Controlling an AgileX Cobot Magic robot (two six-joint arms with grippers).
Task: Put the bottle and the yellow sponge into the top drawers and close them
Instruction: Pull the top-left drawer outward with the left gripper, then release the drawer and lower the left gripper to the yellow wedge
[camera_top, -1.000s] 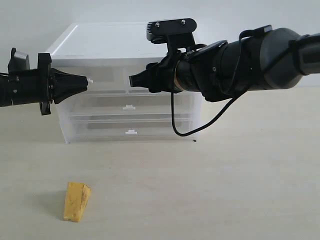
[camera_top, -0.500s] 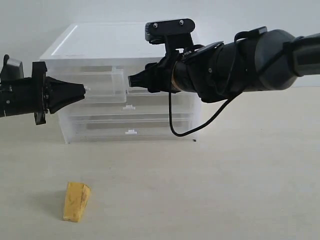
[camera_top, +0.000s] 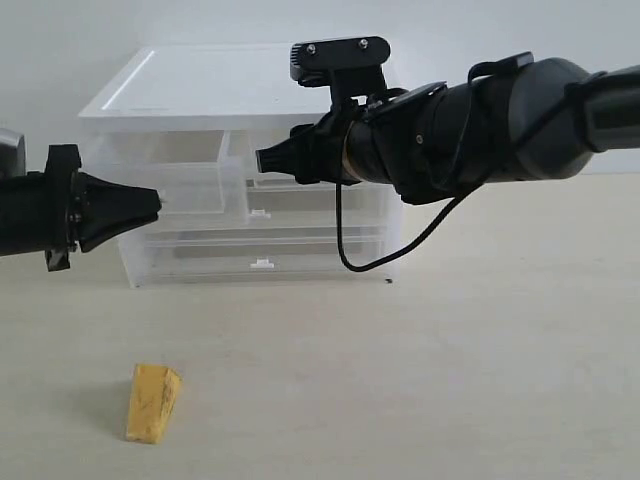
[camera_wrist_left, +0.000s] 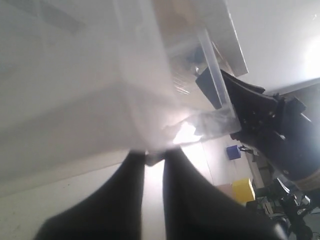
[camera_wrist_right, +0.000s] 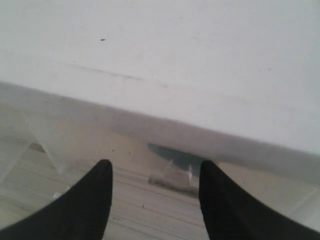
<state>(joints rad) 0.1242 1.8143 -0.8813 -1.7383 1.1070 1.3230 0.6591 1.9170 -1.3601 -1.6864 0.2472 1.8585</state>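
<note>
The yellow sponge (camera_top: 153, 402) lies on the table near the front left. The bottle is out of view. My left gripper (camera_top: 155, 206) (camera_wrist_left: 154, 156) is shut on the small white tab handle of the top left drawer (camera_top: 180, 165), which stands pulled out of the translucent drawer unit (camera_top: 250, 80). Higher up, my right gripper (camera_top: 262, 160) (camera_wrist_right: 156, 165) is open in front of the top right drawer (camera_wrist_right: 150, 142). That drawer's tab handle (camera_wrist_right: 172, 177) sits between the fingers, apart from both.
Two full-width drawers (camera_top: 260, 240) sit shut below the top pair. A black cable (camera_top: 345, 240) hangs from the right arm in front of the unit. Beige table (camera_top: 450, 380) stretches in front and to the right.
My left gripper has drawn back toward the front, and the top left drawer has slid out with it. The right arm has hardly moved. The sponge has stayed put.
</note>
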